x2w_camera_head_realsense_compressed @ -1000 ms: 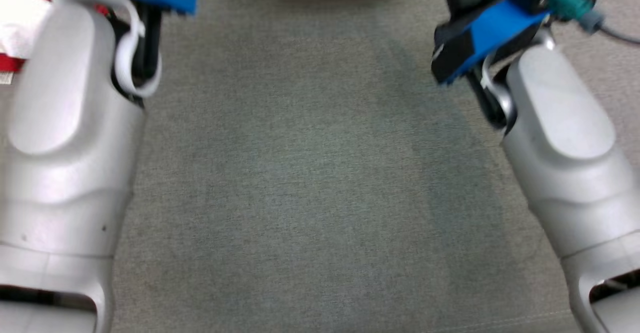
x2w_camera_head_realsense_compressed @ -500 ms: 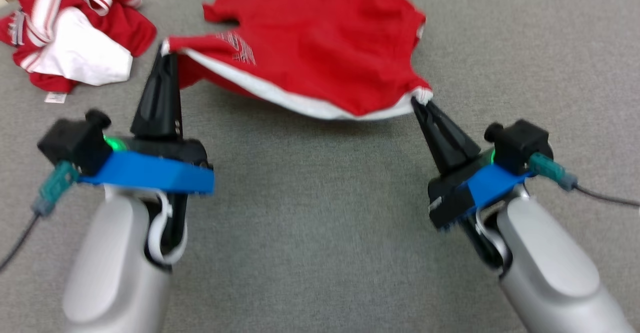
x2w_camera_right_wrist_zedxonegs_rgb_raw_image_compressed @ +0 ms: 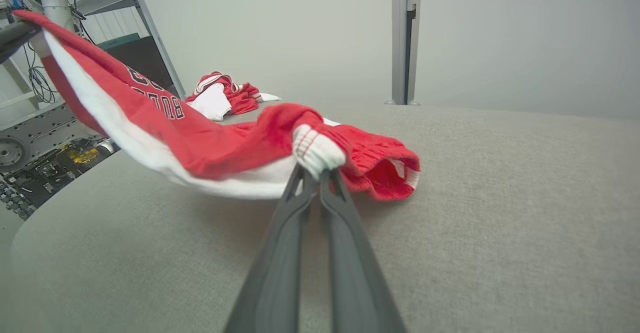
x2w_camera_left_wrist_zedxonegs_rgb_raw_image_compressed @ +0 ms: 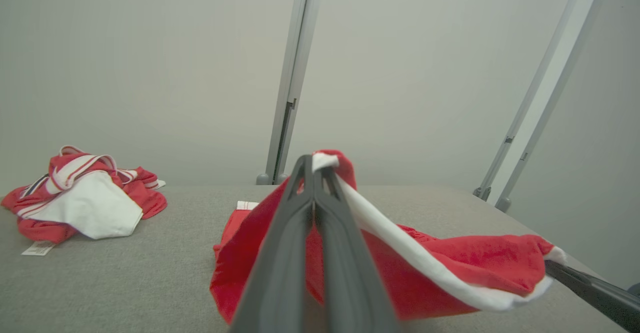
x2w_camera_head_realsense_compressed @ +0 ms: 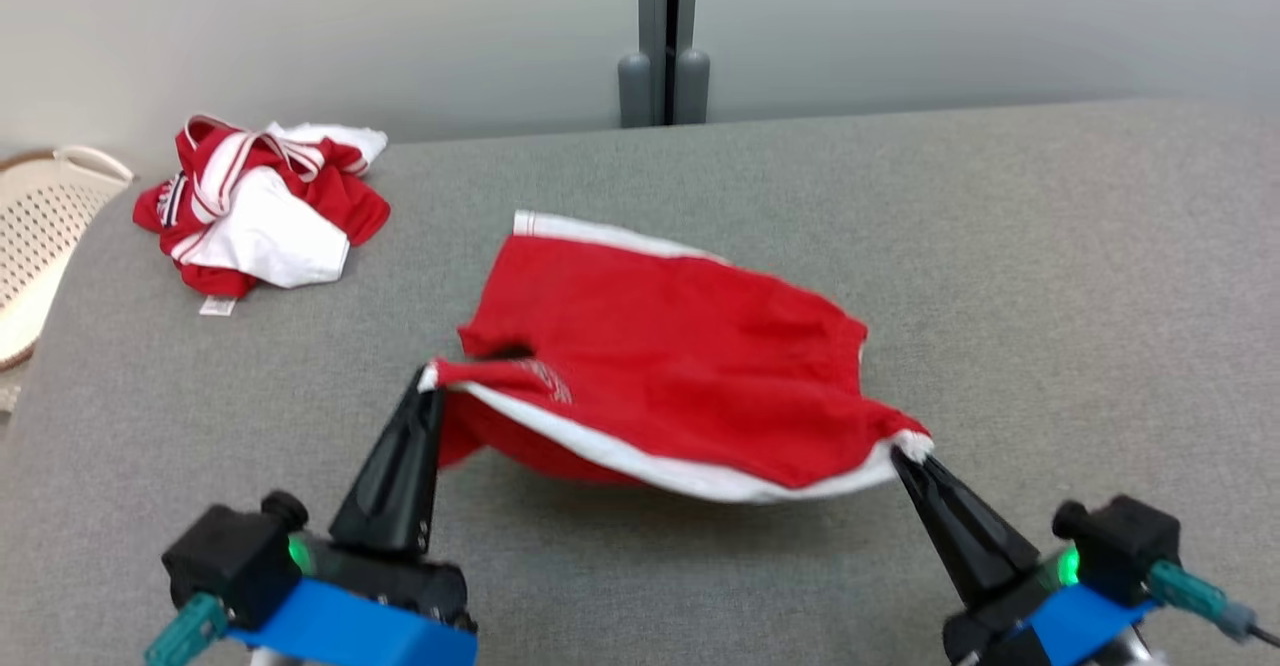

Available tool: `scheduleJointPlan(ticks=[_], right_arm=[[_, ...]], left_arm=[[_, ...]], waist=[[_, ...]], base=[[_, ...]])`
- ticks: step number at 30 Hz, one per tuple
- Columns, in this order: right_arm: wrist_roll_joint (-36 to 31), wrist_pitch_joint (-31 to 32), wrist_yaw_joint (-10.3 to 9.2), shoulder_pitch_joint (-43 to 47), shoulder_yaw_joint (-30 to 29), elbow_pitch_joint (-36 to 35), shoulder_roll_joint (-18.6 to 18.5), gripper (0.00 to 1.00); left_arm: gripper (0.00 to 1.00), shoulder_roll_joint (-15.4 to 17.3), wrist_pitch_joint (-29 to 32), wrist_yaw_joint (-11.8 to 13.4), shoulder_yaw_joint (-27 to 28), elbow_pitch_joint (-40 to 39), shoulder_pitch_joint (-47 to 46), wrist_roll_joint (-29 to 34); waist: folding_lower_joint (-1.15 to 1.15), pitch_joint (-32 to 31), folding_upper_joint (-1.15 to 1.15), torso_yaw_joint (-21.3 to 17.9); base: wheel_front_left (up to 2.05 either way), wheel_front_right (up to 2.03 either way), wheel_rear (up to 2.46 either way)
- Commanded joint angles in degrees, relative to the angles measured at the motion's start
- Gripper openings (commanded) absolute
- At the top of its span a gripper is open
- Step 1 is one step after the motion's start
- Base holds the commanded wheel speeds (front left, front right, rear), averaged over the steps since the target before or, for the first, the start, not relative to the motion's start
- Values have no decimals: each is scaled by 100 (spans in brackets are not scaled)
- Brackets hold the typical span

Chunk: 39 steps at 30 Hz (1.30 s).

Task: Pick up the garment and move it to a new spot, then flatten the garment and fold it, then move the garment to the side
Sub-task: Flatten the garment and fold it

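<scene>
Red cloth with a white hem hangs between my two tools: the garment point(x2w_camera_head_realsense_compressed: 680, 366) is strung from my left tool point(x2w_camera_head_realsense_compressed: 428, 384) across to my right tool point(x2w_camera_head_realsense_compressed: 903, 454). My left tool is closed tight, its two dark fingers pressed together on one white-edged corner, which pokes out just past the tips. My right tool is likewise pinched closed on the other corner, with a bunched bit of white ribbed band sitting right at its fingertips.

The white hem sags in a shallow curve from one tool to the other, lifted off the grey bench point(x2w_camera_head_realsense_compressed: 1050, 276), with a shadow under it. Beyond both tools the rest of the garment slopes down and lies on the bench, its far white-trimmed edge flat on the surface. Dark lettering shows on the red near my left tool, too folded to read whole.

Ahead of my left tool and off to its outer side, well apart from the garment, a crumpled pile of red and white clothes point(x2w_camera_head_realsense_compressed: 262, 208) sits on the bench, with a small label at its near edge. Further out on that same side, past the bench's rounded end, is a pale perforated basket point(x2w_camera_head_realsense_compressed: 40, 236). Straight ahead, between the lines of my two tools and behind the bench, a grey post point(x2w_camera_head_realsense_compressed: 665, 36) stands against a plain pale wall.
</scene>
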Motion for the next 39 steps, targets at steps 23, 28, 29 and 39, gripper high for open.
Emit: scheduleJointPlan(ticks=[23,28,29,39], right_arm=[[45,650,3,207,-593,21,760,0],[-9,484,3,-533,-576,678,1006,0],[-20,453,3,-674,-558,789,1045,0],[-185,124,3,-1898,-616,1887,1434,0]], left_arm=[[0,105,723,196,100,913,-630,-235],[0,70,860,22,0,1889,-1741,-151],[0,68,884,0,-25,2072,-1945,-125],[0,-45,839,-64,-72,3681,-3513,8]], waist=[[2,615,2,-204],[2,932,2,-303],[2,999,2,-331],[2,1544,2,-660]], base=[[0,0,0],[0,0,0],[0,0,0],[0,0,0]])
